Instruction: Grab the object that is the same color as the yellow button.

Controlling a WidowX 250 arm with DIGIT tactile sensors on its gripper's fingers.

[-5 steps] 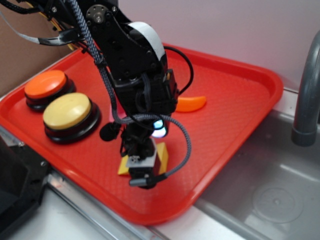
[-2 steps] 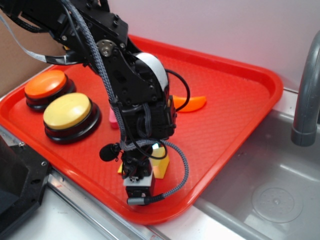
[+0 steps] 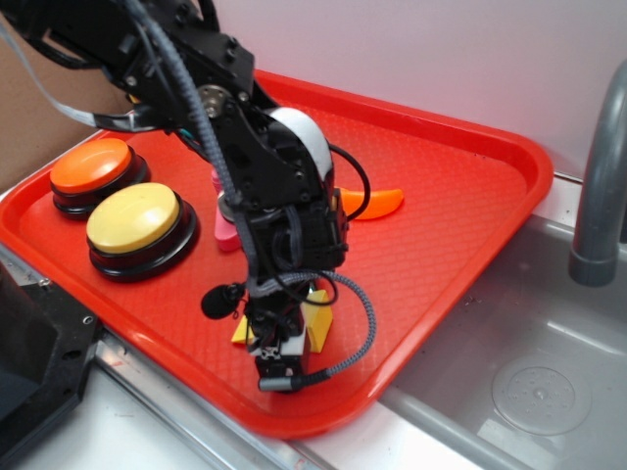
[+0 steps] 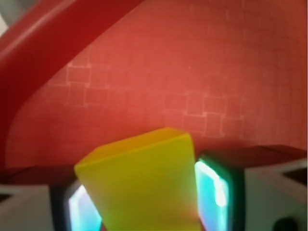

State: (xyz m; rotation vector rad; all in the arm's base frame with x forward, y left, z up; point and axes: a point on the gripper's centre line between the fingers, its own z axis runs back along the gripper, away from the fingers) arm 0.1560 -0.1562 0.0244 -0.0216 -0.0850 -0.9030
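The object, a small yellow wedge (image 3: 319, 319), lies near the front edge of the red tray (image 3: 460, 225). My gripper (image 3: 282, 338) stands straight down over it and hides its middle. In the wrist view the wedge (image 4: 144, 183) fills the whole gap in my gripper (image 4: 149, 202). The glowing pads (image 4: 214, 192) lie against both of its sides, so the gripper is shut on it. The wedge still rests on the tray. The yellow button (image 3: 132, 220) sits at the left of the tray, apart from the arm.
An orange button (image 3: 90, 164) stands behind the yellow one. A pink piece (image 3: 225, 233) lies just behind the arm and an orange crescent (image 3: 374, 203) to its right. A steel sink (image 3: 529, 382) and grey pipe (image 3: 598, 196) are at the right, and a black box (image 3: 29, 372) sits front left.
The gripper has come down from above the wedge until its fingers stand on both sides of it. The wedge has stayed in place on the tray.
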